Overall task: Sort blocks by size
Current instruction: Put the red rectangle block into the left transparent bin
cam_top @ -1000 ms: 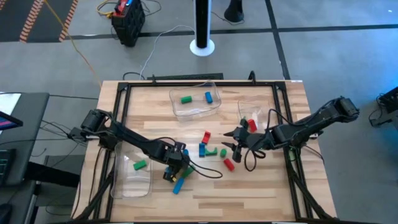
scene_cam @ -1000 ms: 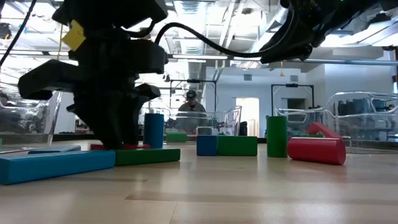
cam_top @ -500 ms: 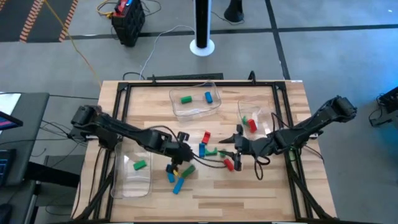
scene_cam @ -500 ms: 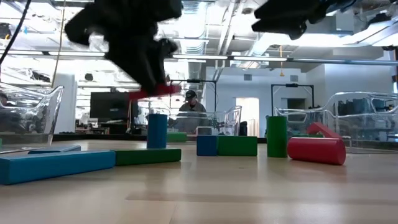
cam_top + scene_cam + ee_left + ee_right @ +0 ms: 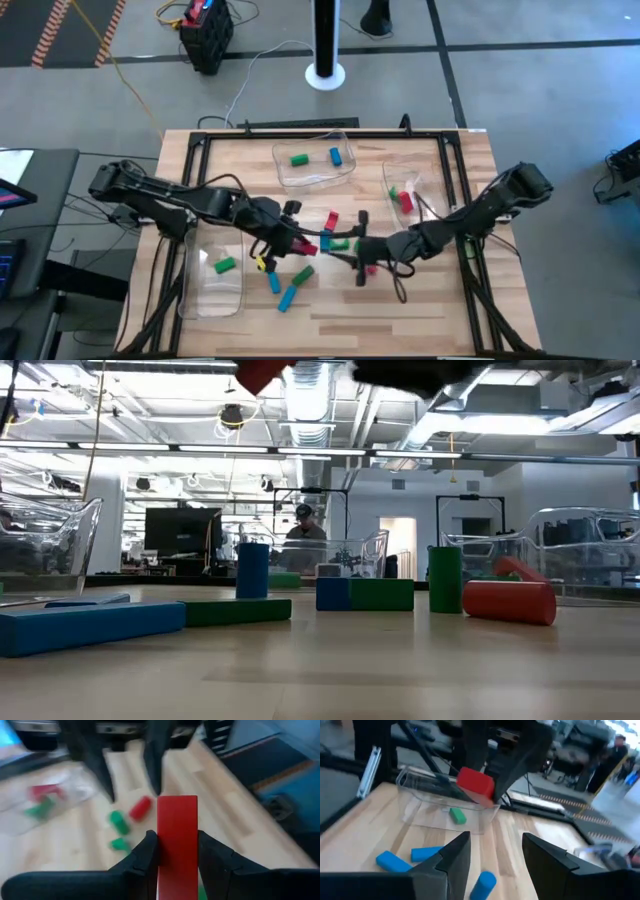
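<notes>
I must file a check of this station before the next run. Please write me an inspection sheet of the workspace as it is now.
Surface: wooden table in a dark frame, bare wood toward the front.
Job's things: loose blocks mid-table; a blue bar and green bar lie flat; a red cylinder lies on its side.
Clutter: three clear trays; the back tray, left tray and right tray each hold blocks.
Grippers: left pincer shut on a red block, lifted over mid-table; right pincer open, facing it.
Cables: black cables along both arms; more on the floor behind.
Surroundings: a person far behind the table; a white post.
</notes>
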